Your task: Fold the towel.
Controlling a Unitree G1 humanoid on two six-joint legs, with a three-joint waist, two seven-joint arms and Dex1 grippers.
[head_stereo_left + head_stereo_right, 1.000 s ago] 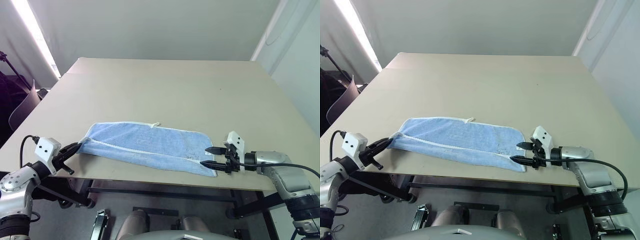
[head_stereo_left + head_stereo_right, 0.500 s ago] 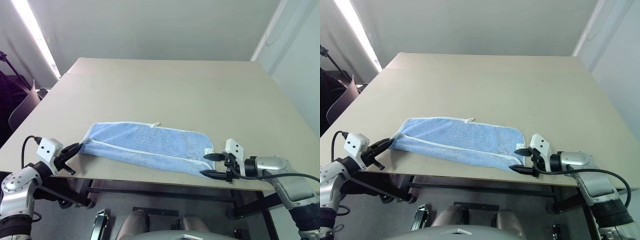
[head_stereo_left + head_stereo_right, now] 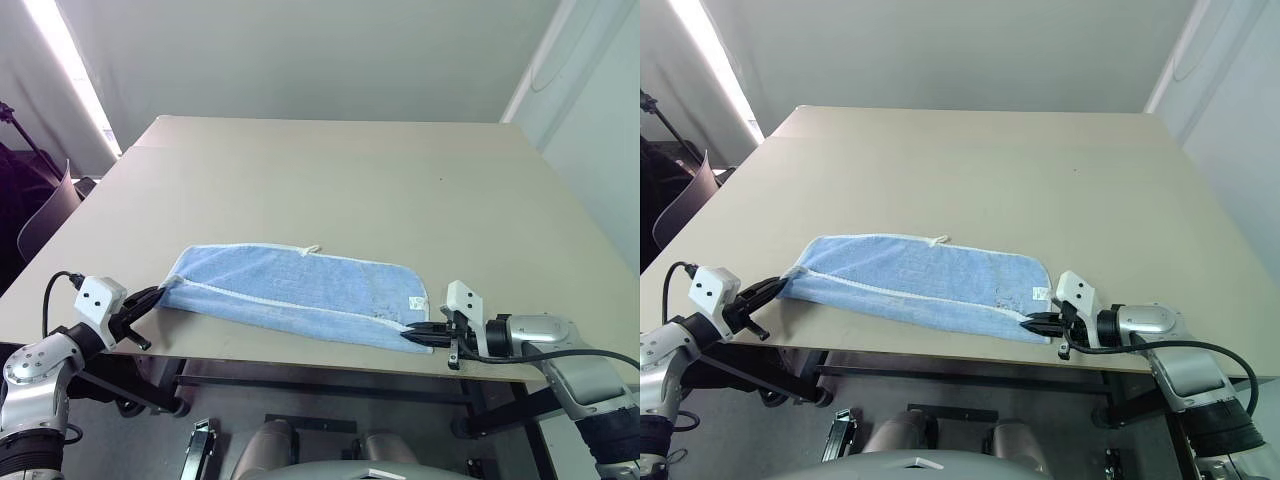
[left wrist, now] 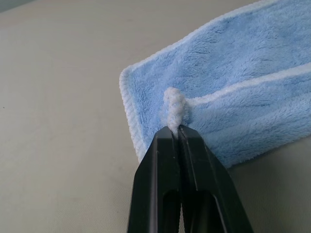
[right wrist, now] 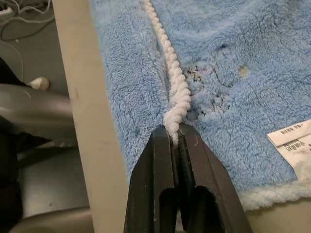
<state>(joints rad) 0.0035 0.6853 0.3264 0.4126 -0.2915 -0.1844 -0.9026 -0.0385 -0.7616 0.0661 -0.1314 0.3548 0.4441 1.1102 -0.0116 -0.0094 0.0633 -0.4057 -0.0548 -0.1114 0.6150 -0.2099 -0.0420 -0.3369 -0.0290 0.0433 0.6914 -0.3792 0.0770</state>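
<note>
Left eye view: both grippers, left gripper [image 3: 157, 293] and right gripper [image 3: 418, 335], were clamped on the light-blue terry towel's [image 3: 300, 288] white-edged near corners; next, probably lift together and carry them toward the far edge.

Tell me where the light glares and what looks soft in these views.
Eye views: a bright strip light blows out at upper left, while the towel reads crisp. Right wrist view: the floor clutter beyond the table's edge is out of focus.
</note>
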